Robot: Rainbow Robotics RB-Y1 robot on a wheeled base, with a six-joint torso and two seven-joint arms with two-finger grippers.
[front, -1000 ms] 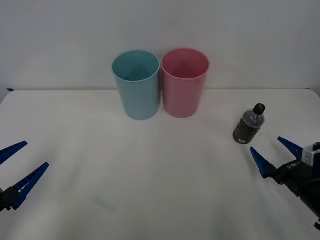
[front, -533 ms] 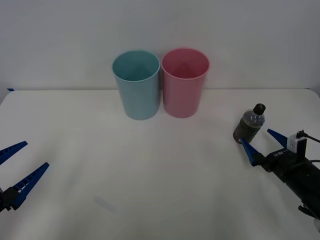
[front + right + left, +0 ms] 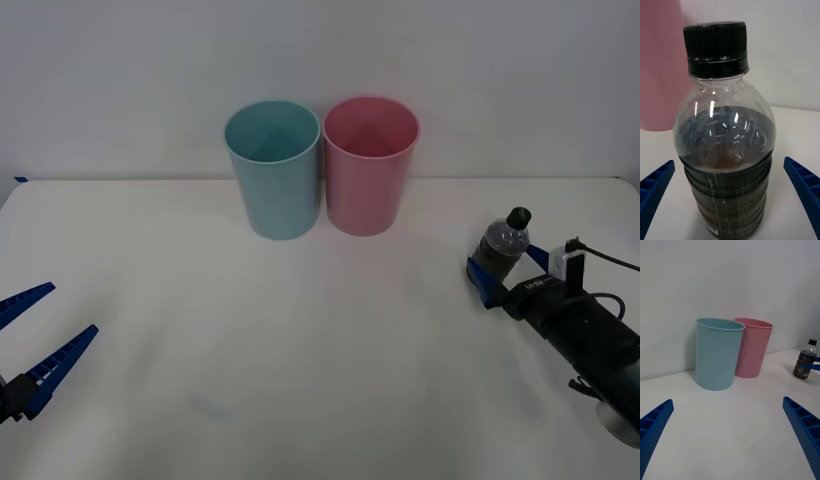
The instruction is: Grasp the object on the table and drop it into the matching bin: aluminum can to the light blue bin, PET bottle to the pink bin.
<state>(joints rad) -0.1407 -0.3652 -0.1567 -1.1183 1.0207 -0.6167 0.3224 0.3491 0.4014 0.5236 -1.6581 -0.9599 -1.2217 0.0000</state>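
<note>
The PET bottle (image 3: 499, 251), clear with dark brown liquid and a black cap, stands upright on the white table (image 3: 300, 340) at the right. My right gripper (image 3: 508, 268) is open, one blue finger on each side of the bottle's lower body. The right wrist view has the bottle (image 3: 726, 150) close up between the two fingertips (image 3: 655, 187), with gaps on both sides. At the back stand the pink bin (image 3: 369, 165) and, touching it on its left, the light blue bin (image 3: 274, 168). My left gripper (image 3: 40, 335) rests open at the near left corner.
From the left wrist I see both bins (image 3: 718, 352) (image 3: 752, 348) side by side and the bottle (image 3: 805, 360) far off. A white wall rises behind the table. Bare tabletop stretches between the bottle and the bins.
My right gripper has moved forward and left toward the bottle, and its open fingers now straddle it. The bottle, the bins and the left arm have not moved.
</note>
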